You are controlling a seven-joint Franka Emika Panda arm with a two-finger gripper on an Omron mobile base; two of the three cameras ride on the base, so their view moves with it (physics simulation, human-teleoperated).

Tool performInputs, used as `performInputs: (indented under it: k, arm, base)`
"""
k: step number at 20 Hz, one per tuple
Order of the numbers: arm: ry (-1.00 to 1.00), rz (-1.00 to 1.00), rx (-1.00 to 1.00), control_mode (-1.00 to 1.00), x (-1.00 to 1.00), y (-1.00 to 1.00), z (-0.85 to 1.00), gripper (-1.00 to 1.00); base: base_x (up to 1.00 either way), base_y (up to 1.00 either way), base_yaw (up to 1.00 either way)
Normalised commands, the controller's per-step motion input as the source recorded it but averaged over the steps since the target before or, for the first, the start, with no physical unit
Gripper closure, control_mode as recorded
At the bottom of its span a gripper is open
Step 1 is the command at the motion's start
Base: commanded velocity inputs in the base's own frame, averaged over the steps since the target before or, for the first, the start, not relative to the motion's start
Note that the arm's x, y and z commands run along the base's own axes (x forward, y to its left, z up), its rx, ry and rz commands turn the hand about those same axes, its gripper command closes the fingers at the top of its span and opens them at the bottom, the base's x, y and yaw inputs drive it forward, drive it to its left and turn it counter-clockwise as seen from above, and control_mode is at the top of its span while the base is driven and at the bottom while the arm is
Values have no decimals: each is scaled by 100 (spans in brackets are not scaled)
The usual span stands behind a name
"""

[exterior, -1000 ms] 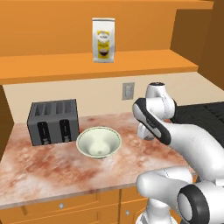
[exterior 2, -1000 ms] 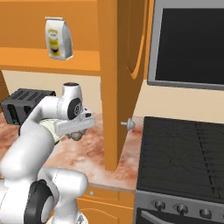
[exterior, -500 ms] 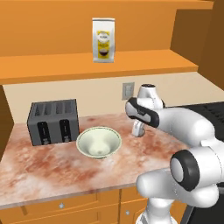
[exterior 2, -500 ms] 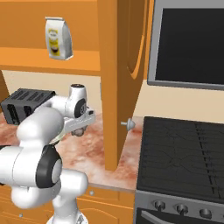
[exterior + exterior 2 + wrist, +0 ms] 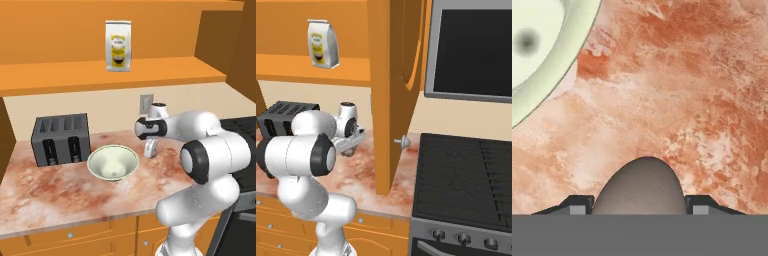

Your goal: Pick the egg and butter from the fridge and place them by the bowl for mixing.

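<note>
In the hand view a rounded brown-grey egg [image 5: 641, 187] sits between the two dark fingertips [image 5: 577, 204] of my gripper [image 5: 639, 202], which is shut on it. The gripper [image 5: 149, 151] points down just above the marbled counter [image 5: 60, 190], a little to the right of the pale cream-green bowl [image 5: 113, 162]. From the hand, the bowl's rim [image 5: 577, 50] fills the upper left corner, with nothing in it. The right base view has the gripper [image 5: 347, 151] low over the counter, behind my own arm. The butter and the fridge are out of view.
A dark toaster [image 5: 61, 138] stands left of the bowl at the wall. A yellow-and-white bag [image 5: 118, 46] rests on the shelf above. A wall outlet [image 5: 145, 103] sits behind the gripper. An orange cupboard panel [image 5: 393, 90] and a black stove [image 5: 466, 170] lie to the right.
The arm has stretched forward over the counter and the gripper, still holding the egg, has shifted left toward the bowl and stayed low.
</note>
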Motion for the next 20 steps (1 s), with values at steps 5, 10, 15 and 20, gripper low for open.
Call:
performInputs:
  k: [5,10,15,20]
  arm:
    - [0,3,0,-100,37,0,-38,100]
    - [0,1,0,-100,31,0,-34,100]
    - [0,0,0,-100,26,2,-33,100]
    - [0,0,0,-100,21,5,-14,-100]
  base:
    - [0,0,0]
    - [0,0,0]
    - [0,0,0]
    - [0,0,0]
